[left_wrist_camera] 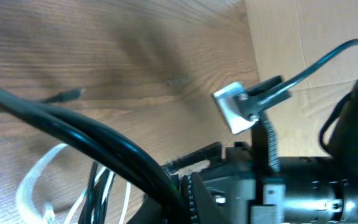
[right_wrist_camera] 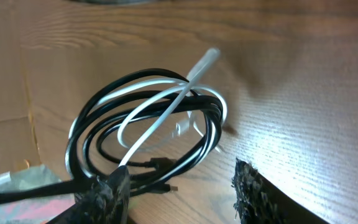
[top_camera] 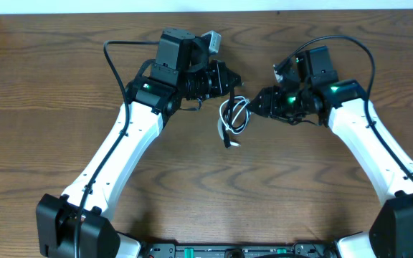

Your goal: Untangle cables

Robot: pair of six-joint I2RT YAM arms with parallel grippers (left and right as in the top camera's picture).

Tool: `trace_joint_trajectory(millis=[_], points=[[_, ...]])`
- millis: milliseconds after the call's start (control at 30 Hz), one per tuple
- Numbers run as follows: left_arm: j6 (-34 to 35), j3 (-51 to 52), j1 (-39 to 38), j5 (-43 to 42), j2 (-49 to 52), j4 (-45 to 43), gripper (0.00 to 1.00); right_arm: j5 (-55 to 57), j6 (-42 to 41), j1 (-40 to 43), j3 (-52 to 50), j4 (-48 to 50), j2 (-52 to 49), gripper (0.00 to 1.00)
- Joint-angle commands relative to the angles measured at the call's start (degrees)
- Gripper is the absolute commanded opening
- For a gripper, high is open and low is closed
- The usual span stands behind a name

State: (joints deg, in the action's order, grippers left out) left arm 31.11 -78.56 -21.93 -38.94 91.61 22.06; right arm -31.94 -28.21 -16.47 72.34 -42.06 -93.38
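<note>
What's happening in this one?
Both arms reach in at the cables, a black cord and a white cord looped together in one coil. The left gripper is shut just above the coil and pinches the black cord. The right gripper is open at the coil's right edge. Nothing is separated yet.

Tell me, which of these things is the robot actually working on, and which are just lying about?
Part of the job:
- thin black cable
- thin white cable, coiled together with it
- left gripper and right gripper

Just there:
- brown wooden table
- flat brown cardboard sheet
- thick black wire on the left arm
</note>
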Motion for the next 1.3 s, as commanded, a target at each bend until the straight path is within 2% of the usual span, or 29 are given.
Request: trace_joint_trajectory(millis=[0, 233, 467, 600, 700, 933, 1267], points=[[1.0, -0.5, 0.1, -1.2, -0.5, -0.2, 0.08, 2.5, -3.1, -1.4, -0.4, 0.0, -3.3, 0.49], [2.7, -0.5, 0.1, -1.2, -0.5, -0.2, 0.08, 2.4, -4.9, -2.6, -0.4, 3.3, -10.0, 0.48], [3.1, -0.5, 0.1, -1.2, -0.5, -0.2, 0.08, 0.3, -5.6, -3.7, -0.4, 13.8, -15.4, 0.47], [3.1, -0.5, 0.5, -1.1, -0.5, -0.2, 0.07, 3.7, -5.0, -3.5, -0.4, 13.4, -16.0, 0.29], [3.1, -0.5, 1.6, -1.1, -0.5, -0.2, 0.07, 4.8, -2.2, -2.8, -0.4, 11.3, -16.0, 0.01], [1.5, -0.5, 5.7, 2.4, -0.5, 2.8, 0.07, 4.8, 4.8, 1.0, -0.4, 3.9, -14.5, 0.01], [-7.6, -0.4, 7.7, 24.4, 0.2, 23.4, 0.08, 5.1, 16.3, 7.9, -0.4, -5.5, 0.1, 0.01]])
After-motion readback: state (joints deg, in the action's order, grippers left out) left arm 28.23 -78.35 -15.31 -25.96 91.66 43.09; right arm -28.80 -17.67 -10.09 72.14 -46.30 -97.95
